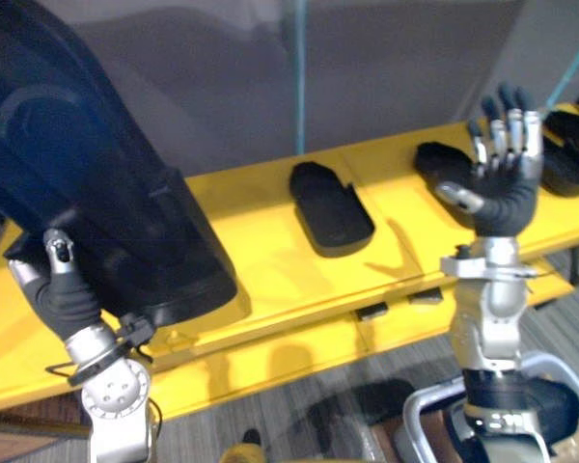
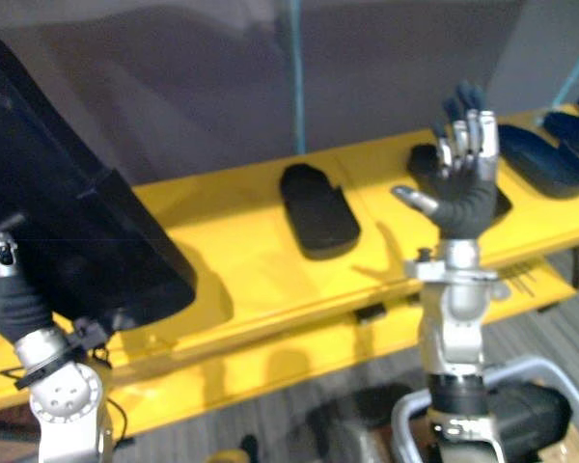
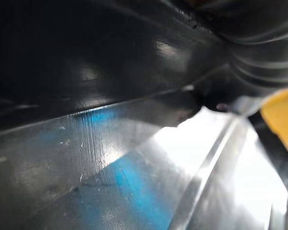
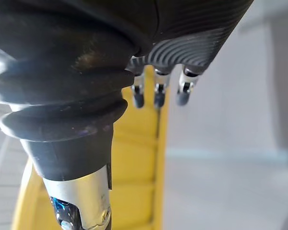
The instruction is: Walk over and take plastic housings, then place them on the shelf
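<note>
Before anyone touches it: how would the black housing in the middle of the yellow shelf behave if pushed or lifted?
Probably stiff: the black housing holds a moulded shape. Lying low and flat on the yellow shelf, it should slide, not roll.

Left hand (image 1: 64,289): plainly visible in front of the large black housing (image 1: 96,193).
Large black housing: running off the head views' top and left edges.
Small housing (image 1: 436,159): sitting partly behind the right hand (image 1: 502,188).
End housing (image 1: 574,149): being cut by the right edge.

Right robot hand (image 1: 502,191) upraised, fingers straight; left robot hand (image 1: 64,297) low
</note>
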Controlling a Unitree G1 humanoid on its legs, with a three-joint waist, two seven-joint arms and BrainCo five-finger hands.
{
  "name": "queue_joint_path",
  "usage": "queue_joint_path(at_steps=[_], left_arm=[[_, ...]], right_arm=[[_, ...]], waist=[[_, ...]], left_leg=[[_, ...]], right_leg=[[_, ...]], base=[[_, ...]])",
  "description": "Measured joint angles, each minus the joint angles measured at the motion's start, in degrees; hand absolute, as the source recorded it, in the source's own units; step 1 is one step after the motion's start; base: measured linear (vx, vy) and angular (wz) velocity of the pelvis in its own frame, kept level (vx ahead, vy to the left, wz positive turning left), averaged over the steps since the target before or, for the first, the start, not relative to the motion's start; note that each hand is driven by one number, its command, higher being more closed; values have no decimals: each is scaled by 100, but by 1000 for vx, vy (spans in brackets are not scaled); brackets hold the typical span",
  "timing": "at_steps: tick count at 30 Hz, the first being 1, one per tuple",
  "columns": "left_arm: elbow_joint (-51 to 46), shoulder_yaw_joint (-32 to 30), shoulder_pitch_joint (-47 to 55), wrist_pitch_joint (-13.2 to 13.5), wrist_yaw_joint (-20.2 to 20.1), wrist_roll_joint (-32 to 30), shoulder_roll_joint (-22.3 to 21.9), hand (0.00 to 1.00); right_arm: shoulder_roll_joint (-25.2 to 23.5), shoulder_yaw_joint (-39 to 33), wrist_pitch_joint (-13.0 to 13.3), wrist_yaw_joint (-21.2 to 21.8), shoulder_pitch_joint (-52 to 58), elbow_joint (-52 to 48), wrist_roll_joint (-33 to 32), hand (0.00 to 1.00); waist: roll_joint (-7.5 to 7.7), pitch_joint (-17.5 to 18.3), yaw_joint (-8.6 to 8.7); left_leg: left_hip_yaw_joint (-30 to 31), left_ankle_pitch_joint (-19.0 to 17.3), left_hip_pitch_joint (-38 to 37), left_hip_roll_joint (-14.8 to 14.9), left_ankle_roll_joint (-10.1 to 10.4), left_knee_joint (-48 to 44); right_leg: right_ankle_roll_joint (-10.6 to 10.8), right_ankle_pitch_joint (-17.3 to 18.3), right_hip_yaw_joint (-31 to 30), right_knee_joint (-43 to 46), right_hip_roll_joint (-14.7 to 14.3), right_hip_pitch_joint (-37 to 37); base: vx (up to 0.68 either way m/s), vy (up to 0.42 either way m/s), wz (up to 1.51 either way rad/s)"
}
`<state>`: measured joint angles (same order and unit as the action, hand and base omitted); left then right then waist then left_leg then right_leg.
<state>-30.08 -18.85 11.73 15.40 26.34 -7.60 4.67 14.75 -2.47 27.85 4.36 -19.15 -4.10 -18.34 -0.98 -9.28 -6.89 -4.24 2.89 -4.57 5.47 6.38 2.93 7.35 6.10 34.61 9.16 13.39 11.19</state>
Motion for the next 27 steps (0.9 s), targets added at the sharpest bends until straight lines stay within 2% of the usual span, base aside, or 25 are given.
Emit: queue_joint_path(at_steps=[4, 7, 8, 10, 12, 13, 14, 16, 17, 19, 22, 27], left_arm=[[-9, -377, 237, -4, -299, 36, 19, 100], [-5, -479, 244, -73, -522, 39, 314, 100], [10, -490, 224, -152, -596, 50, 452, 100], [248, -498, 92, -390, -726, 54, 633, 100], [999, -506, -207, -884, -845, 61, 902, 100], [1609, -501, -430, -1212, -910, 104, 1084, 100], [2077, -488, -625, -1437, -959, 191, 1217, 100], [3309, -458, -1110, -1925, -990, 448, 1553, 100], [3445, -458, -1168, -1975, -992, 464, 1590, 100], [4566, -436, -1634, -2445, -1028, 549, 1909, 100], [5537, -282, -2055, -2946, -1021, 769, 2355, 100], [6307, -286, -2714, -3295, -1135, 775, 2817, 100]], right_arm=[[-61, 145, -67, -82, 62, 2, 461, 0], [-59, 106, -71, -86, 391, -16, 563, 0], [-57, 14, -114, -85, 580, -60, 566, 0], [-56, -189, -195, -87, 897, -141, 565, 0], [-39, -350, -325, -85, 1135, -209, 558, 0], [-6, -378, -408, -75, 1215, -223, 553, 0], [23, -400, -429, -67, 1283, -225, 549, 0], [148, -475, -426, 106, 1494, -299, 352, 0], [165, -491, -424, 132, 1514, -320, 352, 0], [305, -577, -417, 316, 1703, -551, 350, 0], [339, -459, -480, 455, 1884, -627, 327, 0], [324, 136, -693, 612, 2339, -622, 342, 0]], waist=[[-1, 1, -40], [9, 12, 2], [-3, 20, 15], [-55, 75, 151], [-147, 203, 279], [-197, 250, 355], [-219, 264, 474], [-224, 279, 548], [-226, 278, 555], [-223, 280, 755], [-220, 282, 793], [-247, 267, 881]], left_leg=[[71, 116, 42, -28, -47, 161], [-82, 128, -6, -16, -32, 162], [-198, 128, -27, -5, -33, 162], [-275, 127, -22, -9, -34, 162], [-501, 126, -21, 6, -34, 164], [-596, 126, -35, 20, -34, 164], [-602, 126, -35, 30, -34, 164], [-838, 125, -22, 107, -31, 164], [-864, 125, -18, 114, -31, 163], [-894, 126, 46, 122, -30, 163], [-1082, 126, 62, 123, -31, 162], [-1196, 124, 81, 105, -33, 161]], right_leg=[[41, 15, 75, -14, 4, -14], [79, -10, -68, -19, 8, -66], [100, -28, -188, -23, 7, -126], [110, -79, -248, -78, 4, -158], [103, -125, -445, -93, -2, -292], [96, -145, -524, -102, -12, -334], [93, -149, -537, -105, -24, -340], [42, -184, -778, -82, -78, -537], [37, -189, -799, -83, -85, -557], [30, -213, -851, -72, -98, -656], [27, -231, -1079, -10, -93, -851], [27, -229, -1224, 73, -67, -1001]], base=[[-73, -15, 17], [-34, -5, -23], [-22, -9, -39], [-14, -8, -31], [1, 7, -41], [3, -10, -33], [-3, -19, -25], [-29, -17, -42], [-29, -16, -45], [-21, -17, -13], [-23, 11, -29], [-17, 6, -14]])
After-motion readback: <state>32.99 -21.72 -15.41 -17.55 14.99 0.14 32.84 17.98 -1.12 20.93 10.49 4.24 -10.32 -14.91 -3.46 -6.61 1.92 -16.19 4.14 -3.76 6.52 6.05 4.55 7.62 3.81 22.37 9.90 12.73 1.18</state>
